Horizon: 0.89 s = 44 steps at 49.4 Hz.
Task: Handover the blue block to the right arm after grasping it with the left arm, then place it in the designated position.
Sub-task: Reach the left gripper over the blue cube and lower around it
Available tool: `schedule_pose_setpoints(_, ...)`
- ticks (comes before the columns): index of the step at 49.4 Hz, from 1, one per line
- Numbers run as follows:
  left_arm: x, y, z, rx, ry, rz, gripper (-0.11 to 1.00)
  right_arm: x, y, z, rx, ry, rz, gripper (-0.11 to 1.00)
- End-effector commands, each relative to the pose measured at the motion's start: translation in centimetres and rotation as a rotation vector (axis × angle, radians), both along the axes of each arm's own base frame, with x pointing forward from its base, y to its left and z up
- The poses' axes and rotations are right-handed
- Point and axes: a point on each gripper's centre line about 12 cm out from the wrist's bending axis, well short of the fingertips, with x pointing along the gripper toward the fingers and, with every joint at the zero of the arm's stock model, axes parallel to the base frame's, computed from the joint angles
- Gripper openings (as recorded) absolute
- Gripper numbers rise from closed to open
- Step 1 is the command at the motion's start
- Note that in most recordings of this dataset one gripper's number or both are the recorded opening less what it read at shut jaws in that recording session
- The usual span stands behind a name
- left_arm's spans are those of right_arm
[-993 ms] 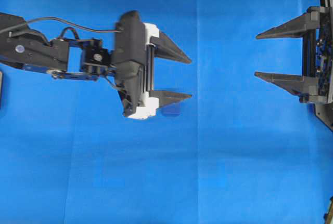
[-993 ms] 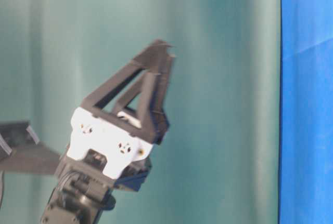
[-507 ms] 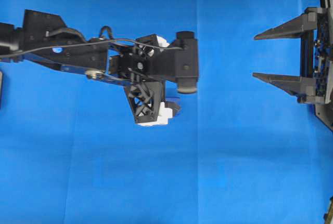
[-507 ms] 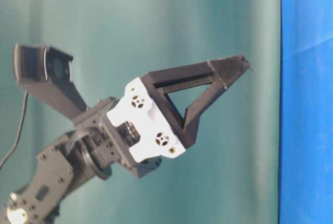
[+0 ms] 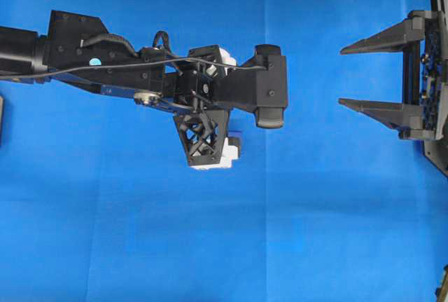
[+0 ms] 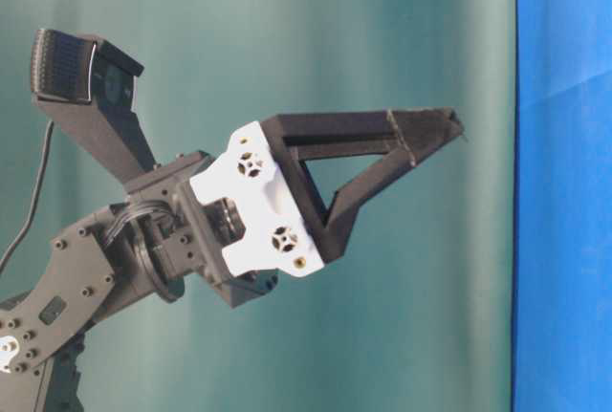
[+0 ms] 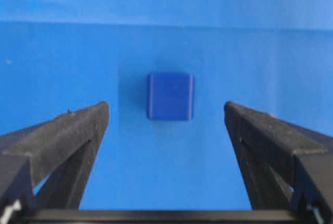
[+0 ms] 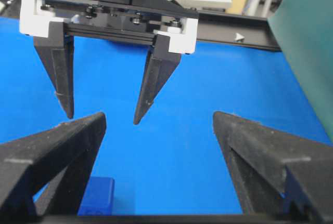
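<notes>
The blue desk is covered by cloth. The left hand points down above the blue block, fingers spread wide, holding nothing. The right hand waits apart, also wide and holding nothing. The block lies on the desk.

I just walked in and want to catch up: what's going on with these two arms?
The left arm's gripper is pointed down at the blue cloth with its fingers spread wide, hanging above the blue block, which sits on the cloth between the two fingers in the left wrist view. Nothing is gripped yet. The right arm's gripper waits at the right edge of the overhead view, also open and empty, pointing toward the middle. The handover has not begun.
</notes>
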Motion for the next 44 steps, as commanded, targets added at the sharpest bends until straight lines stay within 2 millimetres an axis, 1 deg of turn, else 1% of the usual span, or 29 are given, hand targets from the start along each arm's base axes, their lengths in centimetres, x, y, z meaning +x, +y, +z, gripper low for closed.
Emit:
schedule_pose_setpoints(1, 0.16, -0.06, 1.76, 0.002, -0.046, -0.004, 0.93, 0.31, -0.08, 1.05, -0.003, -0.026, -0.003, 0.97)
schedule_pose_setpoints(44, 0.23, -0.21, 1.77, 0.000, -0.054, -0.005, 0.93, 0.30, -0.07, 0.99, -0.004, -0.024, -0.002, 0.98)
